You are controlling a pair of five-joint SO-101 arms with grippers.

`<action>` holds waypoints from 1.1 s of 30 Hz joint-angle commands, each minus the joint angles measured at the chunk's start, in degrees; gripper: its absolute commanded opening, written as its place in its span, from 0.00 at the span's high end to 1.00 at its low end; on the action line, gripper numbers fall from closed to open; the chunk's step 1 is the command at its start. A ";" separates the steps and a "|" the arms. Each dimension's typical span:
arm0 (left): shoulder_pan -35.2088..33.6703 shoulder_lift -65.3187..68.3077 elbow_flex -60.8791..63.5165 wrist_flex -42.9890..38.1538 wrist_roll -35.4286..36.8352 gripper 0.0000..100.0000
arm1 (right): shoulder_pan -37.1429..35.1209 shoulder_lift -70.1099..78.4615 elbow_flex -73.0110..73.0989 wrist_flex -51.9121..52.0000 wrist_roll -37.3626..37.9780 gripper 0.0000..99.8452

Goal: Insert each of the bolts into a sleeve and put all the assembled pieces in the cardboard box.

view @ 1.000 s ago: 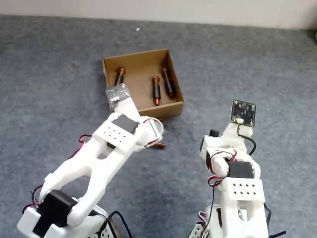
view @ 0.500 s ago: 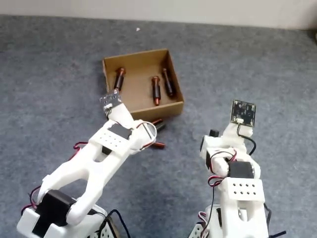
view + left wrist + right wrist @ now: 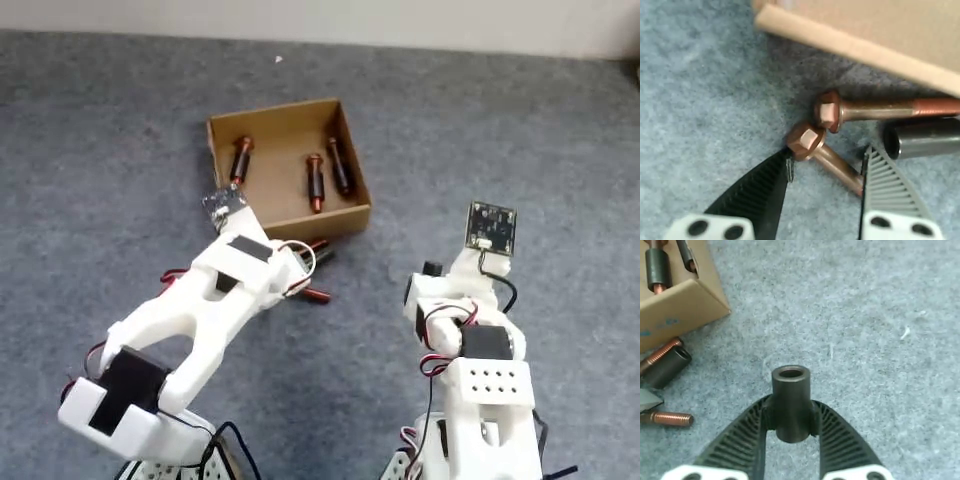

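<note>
on the carpet just in front of the box (image 3: 855, 47), a bolt (image 3: 806, 141) lies slantwise between the spread fingers of the left gripper (image 3: 827, 159), its head by one fingertip. a second bolt (image 3: 880, 110) and a loose sleeve (image 3: 922, 137) lie just beyond. the right gripper (image 3: 791, 414) pinches an upright sleeve (image 3: 791, 387). three assembled pieces (image 3: 316, 183) lie in the box.

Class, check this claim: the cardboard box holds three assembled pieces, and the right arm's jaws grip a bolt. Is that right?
Not quite. The right arm's jaws grip a sleeve, a dark hollow tube, not a bolt, as the right wrist view shows. The cardboard box does hold three assembled pieces.
</note>
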 commanded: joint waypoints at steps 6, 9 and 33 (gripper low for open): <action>-0.84 0.31 -2.51 -0.18 0.53 0.78 | 0.48 -1.10 -0.22 -1.80 -0.09 1.00; -0.84 0.31 -2.51 -0.18 0.53 0.82 | 0.40 -1.10 -0.22 -1.80 -0.09 1.00; -2.95 -26.07 6.90 -0.18 -7.65 1.00 | 0.31 -1.54 -0.31 -0.22 0.00 1.00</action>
